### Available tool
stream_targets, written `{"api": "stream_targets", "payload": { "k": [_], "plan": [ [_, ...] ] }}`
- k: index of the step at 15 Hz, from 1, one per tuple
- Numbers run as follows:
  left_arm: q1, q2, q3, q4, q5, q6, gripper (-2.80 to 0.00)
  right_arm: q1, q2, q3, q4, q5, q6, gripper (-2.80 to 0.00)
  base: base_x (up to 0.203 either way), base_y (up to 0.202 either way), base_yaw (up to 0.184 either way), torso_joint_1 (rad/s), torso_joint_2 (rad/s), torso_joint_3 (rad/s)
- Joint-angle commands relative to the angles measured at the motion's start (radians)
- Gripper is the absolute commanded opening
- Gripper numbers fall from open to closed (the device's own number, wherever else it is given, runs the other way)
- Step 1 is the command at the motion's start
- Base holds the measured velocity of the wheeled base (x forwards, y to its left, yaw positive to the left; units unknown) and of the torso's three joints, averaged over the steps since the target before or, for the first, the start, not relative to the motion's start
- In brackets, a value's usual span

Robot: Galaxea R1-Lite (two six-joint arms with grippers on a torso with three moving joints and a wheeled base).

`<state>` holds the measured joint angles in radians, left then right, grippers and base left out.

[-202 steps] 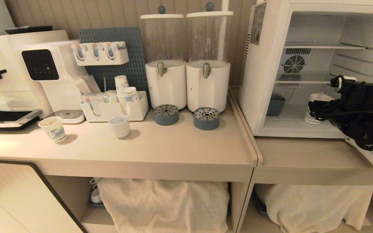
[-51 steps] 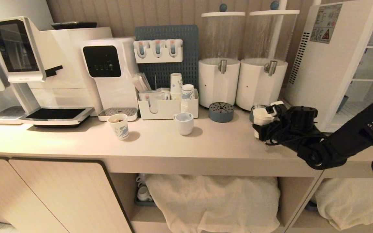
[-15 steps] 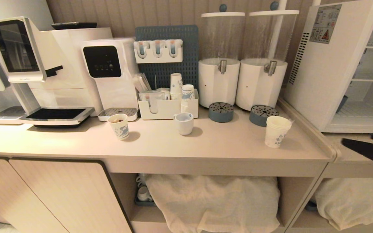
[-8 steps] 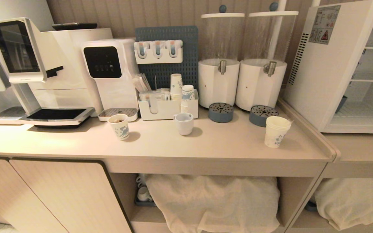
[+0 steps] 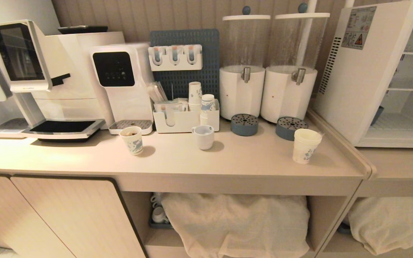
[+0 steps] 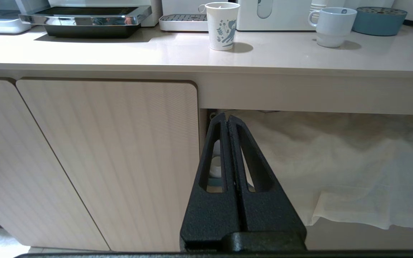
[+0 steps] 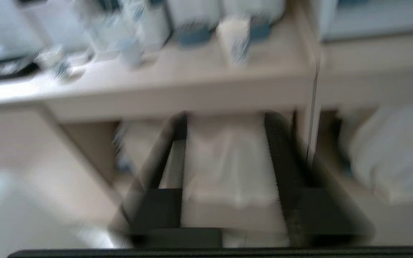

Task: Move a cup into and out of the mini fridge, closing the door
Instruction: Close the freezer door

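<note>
The cup (image 5: 306, 146), tall white paper with blue print and layered rims, stands alone on the right end of the counter (image 5: 192, 161); it also shows as a blurred cup (image 7: 235, 39) far ahead of my right gripper. The mini fridge (image 5: 357, 75) stands at the right, its inside with wire shelves showing; the door is out of view. Neither gripper appears in the head view. My right gripper (image 7: 226, 118) hangs below counter height with its fingers apart and nothing between them. My left gripper (image 6: 227, 116) is shut and empty, low before the cabinet front.
A short paper cup (image 5: 131, 139) and a white mug (image 5: 203, 136) stand mid-counter. Two drink dispensers (image 5: 242, 89) with blue drip trays (image 5: 292, 127), an organiser of cups and coffee machines line the back. White cloth (image 5: 238, 222) fills the shelf below.
The right arm's black tip, at the head view's right edge earlier, has dropped out of that view. The cup stands where it was. The left arm has kept still.
</note>
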<state>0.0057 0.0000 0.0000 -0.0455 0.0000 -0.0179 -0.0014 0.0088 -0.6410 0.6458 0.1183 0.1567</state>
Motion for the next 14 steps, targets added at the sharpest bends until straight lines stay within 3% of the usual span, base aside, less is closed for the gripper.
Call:
{"api": "stream_targets", "payload": {
  "k": [1, 4, 5, 7, 14],
  "plan": [
    [0.0, 0.0, 0.018, 0.0, 0.0, 0.0, -2.8, 0.0, -0.01, 0.235, -0.295, -0.036, -0.016, -2.8, 0.0, 0.0, 0.0, 0.0, 0.0, 0.0],
    [0.0, 0.0, 0.018, 0.0, 0.0, 0.0, -2.8, 0.0, -0.01, 0.559, -0.611, -0.088, -0.085, -2.8, 0.0, 0.0, 0.0, 0.0, 0.0, 0.0],
    [0.0, 0.0, 0.018, 0.0, 0.0, 0.001, -2.8, 0.0, -0.01, 0.626, -0.65, -0.103, -0.118, -2.8, 0.0, 0.0, 0.0, 0.0, 0.0, 0.0],
    [0.0, 0.0, 0.018, 0.0, 0.0, 0.001, -2.8, 0.0, -0.01, 0.645, -0.643, -0.116, -0.226, -2.8, 0.0, 0.0, 0.0, 0.0, 0.0, 0.0],
    [0.0, 0.0, 0.018, 0.0, 0.0, 0.001, -2.8, 0.0, -0.009, 0.642, -0.641, -0.12, -0.19, -2.8, -0.018, 0.0, 0.0, 0.0, 0.0, 0.0]
  ]
}}
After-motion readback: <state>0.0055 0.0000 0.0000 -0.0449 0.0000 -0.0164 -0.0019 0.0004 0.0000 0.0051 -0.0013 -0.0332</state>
